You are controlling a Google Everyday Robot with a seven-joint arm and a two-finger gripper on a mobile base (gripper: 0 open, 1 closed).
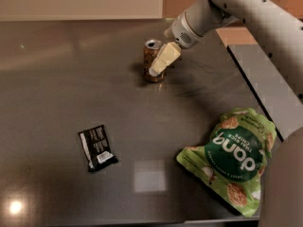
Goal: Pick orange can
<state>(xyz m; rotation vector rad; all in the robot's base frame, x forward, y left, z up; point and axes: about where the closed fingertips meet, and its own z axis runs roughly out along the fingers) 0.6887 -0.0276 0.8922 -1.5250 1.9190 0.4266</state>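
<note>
The orange can (148,60) stands upright on the dark table (142,122), towards the back centre, silver top showing. My gripper (160,63) comes in from the upper right on the white arm (246,13). Its cream-coloured end lies over the can's right side and hides part of it. I cannot tell whether it touches the can.
A green chip bag (234,157) lies at the front right of the table. A small black packet (97,147) lies at the front left. The table's right edge (255,96) runs diagonally beside a lighter grey surface. A pale wall stands behind the table.
</note>
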